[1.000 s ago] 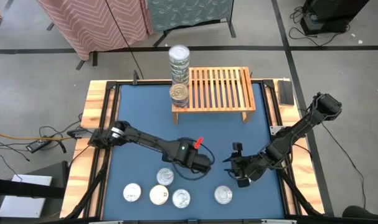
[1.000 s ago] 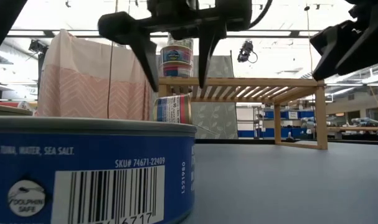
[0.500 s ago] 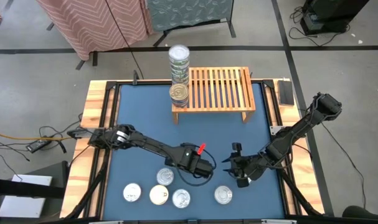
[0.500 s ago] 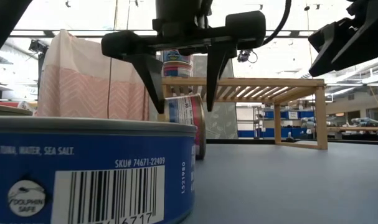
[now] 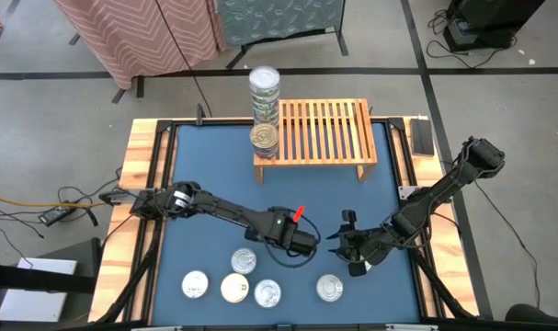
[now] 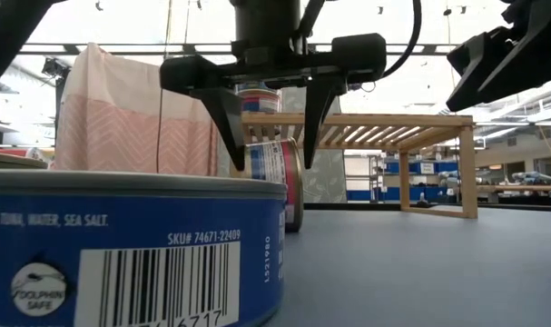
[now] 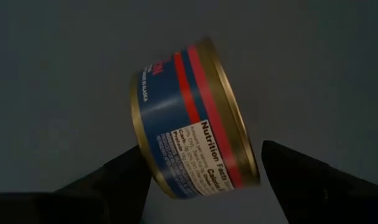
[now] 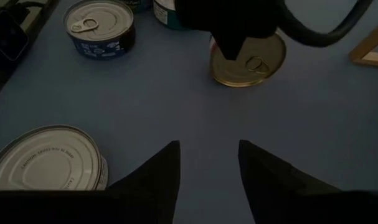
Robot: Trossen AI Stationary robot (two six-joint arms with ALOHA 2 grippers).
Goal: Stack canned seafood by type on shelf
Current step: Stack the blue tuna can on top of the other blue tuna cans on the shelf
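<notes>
A tin with a blue and red label and gold rims (image 7: pixel 189 124) stands on its rim on the blue mat (image 6: pixel 273 186), its gold pull-tab lid (image 8: pixel 248 62) facing the table's right. My left gripper (image 6: pixel 275 165) (image 5: pixel 295 237) is open and points down over it, one finger on each side. I cannot tell whether either finger touches it. My right gripper (image 5: pixel 345 244) (image 8: pixel 207 162) is open and hovers to the right of that tin. The wooden shelf (image 5: pixel 324 129) stands at the far side, with a stack of tins (image 5: pixel 264 92) at its left end.
Several silver-topped and cream-topped tins lie flat near the table's near edge (image 5: pixel 234 288), one of them (image 5: pixel 329 288) just nearside of my right gripper. A blue-labelled tin (image 6: pixel 130 254) fills the low view's foreground. Bare mat lies between the grippers and the shelf.
My left gripper has come down, staying open, until its fingers stand on both sides of the tin. In the low view the tin on its rim now shows between the fingers; a second ago it did not show there.
</notes>
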